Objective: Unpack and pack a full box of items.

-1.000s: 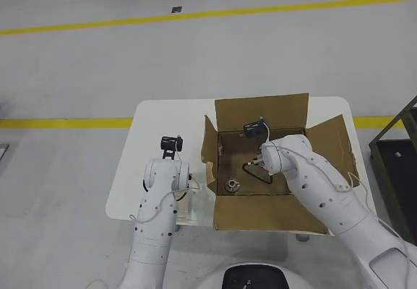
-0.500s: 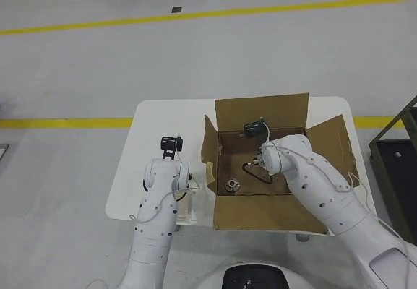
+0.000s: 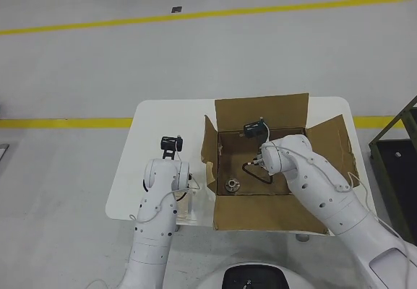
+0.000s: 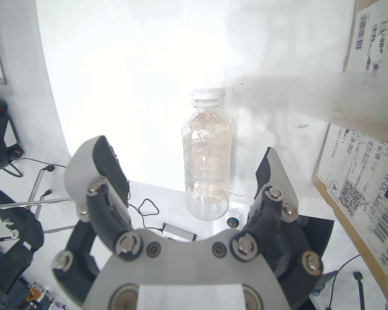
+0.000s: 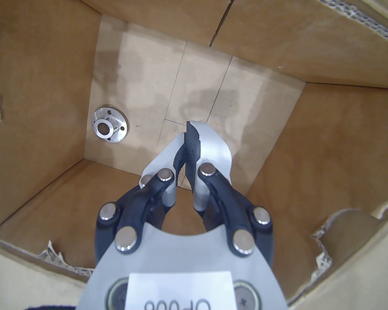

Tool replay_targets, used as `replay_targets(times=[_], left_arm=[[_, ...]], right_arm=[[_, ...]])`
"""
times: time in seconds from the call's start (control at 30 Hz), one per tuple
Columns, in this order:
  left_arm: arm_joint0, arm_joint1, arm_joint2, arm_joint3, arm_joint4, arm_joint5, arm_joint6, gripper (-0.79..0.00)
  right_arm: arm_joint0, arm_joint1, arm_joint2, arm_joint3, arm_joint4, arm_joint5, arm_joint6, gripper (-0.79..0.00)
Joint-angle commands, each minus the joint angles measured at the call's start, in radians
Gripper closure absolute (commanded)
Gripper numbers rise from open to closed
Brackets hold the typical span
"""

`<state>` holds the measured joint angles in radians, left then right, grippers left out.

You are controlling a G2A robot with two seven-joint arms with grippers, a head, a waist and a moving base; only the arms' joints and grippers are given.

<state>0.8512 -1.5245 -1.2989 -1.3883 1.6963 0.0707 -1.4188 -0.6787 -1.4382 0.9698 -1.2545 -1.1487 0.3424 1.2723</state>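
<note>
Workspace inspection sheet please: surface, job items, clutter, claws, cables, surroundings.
Surface: white table, carrying the open brown cardboard box.
Job's things: clear plastic bottle with white cap on the table beside the box; silver metal flange on the box floor.
Clutter: nothing seen.
Claws: left claw open, either side of the bottle, pads apart from it; right claw shut, empty, inside the box.
Cables: thin black lead on the floor past the table edge.
Surroundings: yellow floor line; green metal frame.
</note>
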Motion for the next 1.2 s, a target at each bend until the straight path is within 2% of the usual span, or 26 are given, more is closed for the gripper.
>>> replay_targets(times=[0.0,0.07,0.1,0.2,0.4,0.53,0.77,0.97,1.0,1.03,1.07,1.1,1.13,1.17], left_arm=[[0.0,0.0,0.0,0.0,0.0,0.0,0.0,-0.785],[0.0,0.0,0.0,0.0,0.0,0.0,0.0,-0.785],[0.0,0.0,0.0,0.0,0.0,0.0,0.0,-0.785],[0.0,0.0,0.0,0.0,0.0,0.0,0.0,-0.785],[0.0,0.0,0.0,0.0,0.0,0.0,0.0,-0.785],[0.027,0.004,-0.016,-0.014,-0.001,-0.001,0.06,-0.785],[0.055,0.011,-0.056,-0.046,0.028,0.026,0.074,-0.785],[0.058,0.015,-0.078,-0.051,0.054,0.042,0.071,-0.785],[0.058,0.015,-0.078,-0.051,0.054,0.042,0.071,-0.785],[0.058,0.015,-0.078,-0.051,0.054,0.042,0.071,-0.785],[0.058,0.015,-0.078,-0.051,0.054,0.042,0.071,-0.785],[0.058,0.015,-0.078,-0.051,0.054,0.042,0.071,-0.785],[0.058,0.015,-0.078,-0.051,0.054,0.042,0.071,-0.785],[0.058,0.015,-0.078,-0.051,0.054,0.042,0.071,-0.785]], right_arm=[[0.0,0.0,0.0,0.0,0.0,0.0,0.0,0.0],[0.0,0.0,0.0,0.0,0.0,0.0,0.0,0.0],[-0.003,0.0,0.001,-0.001,0.002,-0.002,-0.008,-0.785],[-0.029,0.003,0.015,-0.028,0.014,-0.028,-0.051,-0.785],[-0.073,0.012,0.051,-0.113,0.006,-0.041,-0.06,-0.785],[-0.104,0.017,0.063,-0.136,-0.015,-0.042,-0.054,-0.785],[-0.116,0.007,0.039,-0.092,-0.003,-0.033,-0.065,-0.785],[-0.07,-0.021,-0.031,-0.003,0.028,-0.033,-0.103,-0.785],[-0.058,-0.027,-0.043,0.013,0.028,-0.028,-0.11,-0.745],[-0.047,-0.033,-0.055,0.029,0.029,-0.018,-0.12,-0.634],[-0.038,-0.039,-0.067,0.046,0.033,-0.012,-0.126,-0.566],[-0.027,-0.045,-0.078,0.063,0.035,-0.005,-0.13,-0.536],[-0.018,-0.051,-0.09,0.079,0.039,0.0,-0.135,-0.416],[-0.01,-0.057,-0.101,0.095,0.04,0.004,-0.138,-0.369]])
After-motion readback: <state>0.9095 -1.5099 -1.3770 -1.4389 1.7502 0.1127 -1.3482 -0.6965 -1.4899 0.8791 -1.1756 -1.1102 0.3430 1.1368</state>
